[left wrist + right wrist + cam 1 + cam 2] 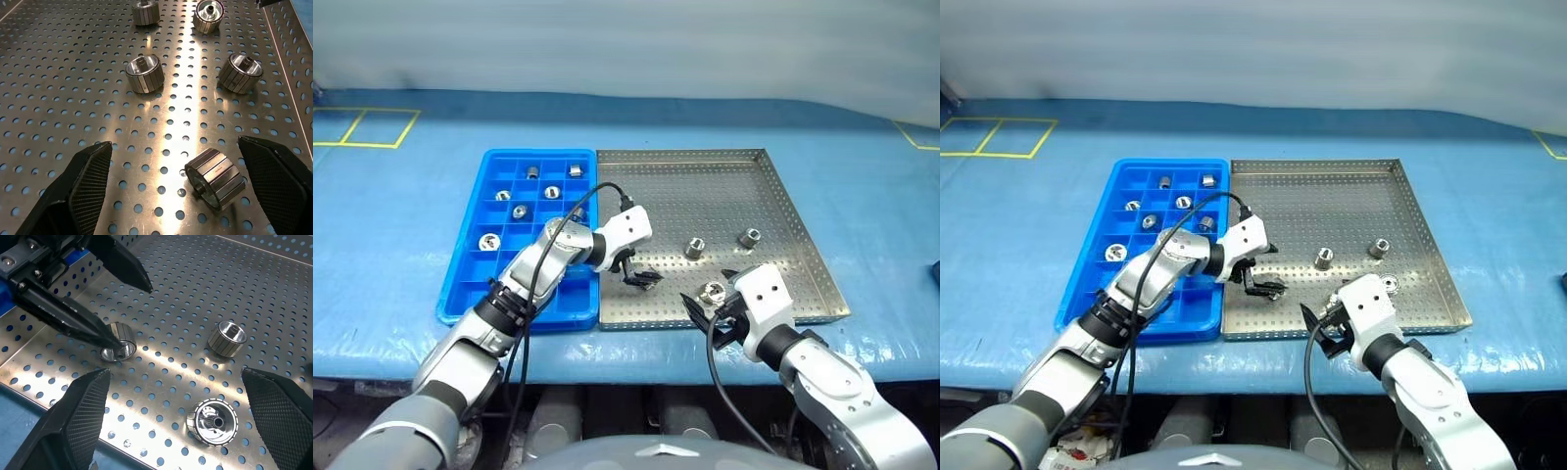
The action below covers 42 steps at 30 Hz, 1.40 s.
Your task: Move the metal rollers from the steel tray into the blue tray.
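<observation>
Left gripper (642,277) spread, straddling a tipped-over metal roller (215,177) near steel tray's (803,235) front edge (pre-grasp for blue tray (470,264)); right gripper (713,315) spread, idle.

Left pincer (1266,284) open over steel tray (1410,206), blue tray (1102,264) alongside

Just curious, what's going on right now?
Both pincers open: left around a roller, right empty. Seven rollers in blue tray. Nothing in the way.
</observation>
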Available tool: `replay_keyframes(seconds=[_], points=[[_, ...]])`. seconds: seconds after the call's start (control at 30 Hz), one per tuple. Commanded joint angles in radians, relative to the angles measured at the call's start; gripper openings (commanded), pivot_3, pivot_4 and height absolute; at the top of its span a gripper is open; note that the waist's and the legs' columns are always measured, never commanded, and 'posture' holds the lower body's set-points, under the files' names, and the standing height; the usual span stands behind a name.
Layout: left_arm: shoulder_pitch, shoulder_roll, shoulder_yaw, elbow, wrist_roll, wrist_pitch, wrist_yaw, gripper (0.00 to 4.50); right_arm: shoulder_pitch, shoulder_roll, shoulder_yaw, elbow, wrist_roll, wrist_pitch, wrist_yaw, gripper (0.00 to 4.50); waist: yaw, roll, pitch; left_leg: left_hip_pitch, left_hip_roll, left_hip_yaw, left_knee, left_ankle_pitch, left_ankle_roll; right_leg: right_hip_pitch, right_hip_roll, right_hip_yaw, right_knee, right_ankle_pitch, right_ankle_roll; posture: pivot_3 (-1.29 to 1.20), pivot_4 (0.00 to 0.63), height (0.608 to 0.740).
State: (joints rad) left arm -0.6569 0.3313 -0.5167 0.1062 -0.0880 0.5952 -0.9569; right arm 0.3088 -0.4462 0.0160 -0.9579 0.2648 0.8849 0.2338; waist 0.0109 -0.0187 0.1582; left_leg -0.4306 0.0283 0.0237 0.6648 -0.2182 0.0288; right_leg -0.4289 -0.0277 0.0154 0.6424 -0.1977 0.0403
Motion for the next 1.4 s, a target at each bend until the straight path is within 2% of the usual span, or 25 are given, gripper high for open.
replay_keyframes(seconds=[0.03,0.3,0.4,0.67,0.83,0.97,1.03,1.1,1.27,1.4], points=[[-0.028,0.003,-0.049,-0.007,0.032,0.004,-0.037,4.47,0.002,0.006,0.005,-0.048,-0.011,-0.016,-0.014,4.5,-0.002,0.0,0.0,0.0,0.0,0.0,0.0,0.0,0.0,0.0,0.0,0.0,0.0,0.0,0.0,-0.03,0.15,0.74],[-0.031,0.001,-0.097,0.015,0.096,-0.006,-0.047,4.47,-0.001,0.014,0.006,-0.045,-0.019,-0.02,-0.023,4.5,-0.013,0.0,0.0,0.0,0.0,0.0,0.0,0.0,0.0,0.0,0.0,0.0,0.0,0.0,0.0,-0.04,0.15,0.74],[-0.027,-0.006,-0.096,0.01,0.102,-0.011,-0.053,3.88,-0.005,0.015,0.007,-0.043,-0.021,-0.021,-0.025,4.5,-0.017,0.001,0.0,0.0,0.001,0.0,0.0,0.0,0.0,0.0,0.0,0.0,0.0,0.0,0.0,-0.04,0.15,0.74],[-0.016,-0.016,-0.076,-0.007,0.105,-0.014,-0.048,1.37,-0.017,0.016,0.014,-0.041,-0.025,-0.021,-0.023,4.5,-0.022,0.001,0.0,0.0,0.001,0.0,0.0,0.0,0.0,0.0,0.0,0.0,0.0,0.0,0.0,-0.02,0.15,0.74],[-0.014,-0.033,0.017,-0.058,0.061,0.014,-0.005,1.36,-0.041,0.009,0.02,-0.037,-0.021,-0.017,-0.012,4.5,-0.021,0.001,0.0,0.0,0.001,0.0,0.0,0.0,0.0,0.0,0.0,0.0,0.0,0.0,0.0,0.0,0.15,0.74],[-0.012,-0.092,0.18,-0.126,-0.017,0.06,0.102,1.36,-0.087,0.001,0.033,-0.029,-0.015,-0.01,0.0,4.5,-0.021,0.001,0.0,0.0,0.002,0.0,0.0,0.0,0.0,0.0,0.0,0.0,0.0,0.0,0.0,0.02,0.15,0.74],[0.003,-0.139,0.305,-0.187,-0.067,0.081,0.2,1.36,-0.135,-0.004,0.047,-0.015,-0.008,-0.007,0.015,4.5,-0.019,0.0,0.0,0.0,0.002,0.0,0.0,0.0,0.0,0.0,0.0,0.0,0.0,0.0,0.001,0.04,0.15,0.74],[0.018,-0.158,0.367,-0.227,-0.087,0.084,0.258,1.36,-0.167,-0.007,0.058,-0.004,-0.005,-0.005,0.027,4.5,-0.019,0.0,0.0,0.0,0.001,0.0,0.0,0.0,0.0,0.0,0.0,0.001,0.0,0.001,0.001,0.06,0.15,0.74],[0.121,-0.156,0.485,-0.359,-0.061,0.044,0.436,1.36,-0.288,-0.018,0.12,0.057,0.008,-0.012,0.08,4.5,-0.017,0.001,0.0,0.002,-0.001,0.0,0.0,0.0,0.0,0.001,0.002,0.001,0.0,0.001,0.002,0.13,0.15,0.74],[0.214,-0.126,0.513,-0.464,-0.018,0.025,0.536,1.36,-0.366,-0.017,0.173,0.107,0.012,-0.027,0.118,4.5,0.006,0.0,0.0,0.002,0.0,-0.001,0.0,0.0,0.0,0.001,0.003,0.001,0.001,0.001,0.002,0.18,0.15,0.74]])
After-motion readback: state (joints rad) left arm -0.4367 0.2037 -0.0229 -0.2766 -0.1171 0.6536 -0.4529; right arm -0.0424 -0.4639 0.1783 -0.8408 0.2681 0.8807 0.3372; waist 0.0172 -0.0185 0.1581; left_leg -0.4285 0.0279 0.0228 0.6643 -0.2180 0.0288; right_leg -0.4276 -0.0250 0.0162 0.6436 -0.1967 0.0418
